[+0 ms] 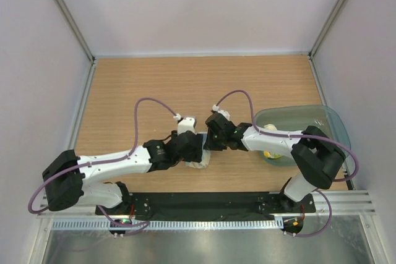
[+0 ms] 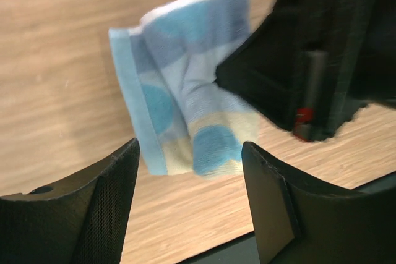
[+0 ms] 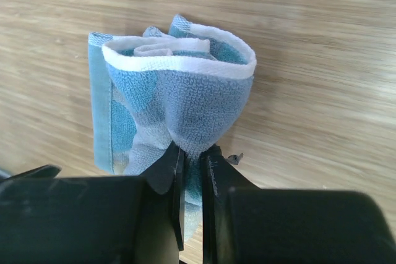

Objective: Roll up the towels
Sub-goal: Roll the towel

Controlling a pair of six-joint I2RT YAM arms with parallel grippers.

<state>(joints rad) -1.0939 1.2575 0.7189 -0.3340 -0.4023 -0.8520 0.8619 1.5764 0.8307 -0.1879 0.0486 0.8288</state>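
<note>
Overhead camera looks down from behind; both wrist cameras closely share the blue towel

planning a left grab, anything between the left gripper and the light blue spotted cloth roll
Nothing visible: only wooden table shows between the open left gripper and the light blue spotted towel roll. The right gripper pinches the roll from the opposite side.

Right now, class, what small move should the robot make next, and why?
Probably bring the left gripper to the blue towel, held by the right gripper: the roll still looks loose and the left gripper stands open, not gripping it.
</note>
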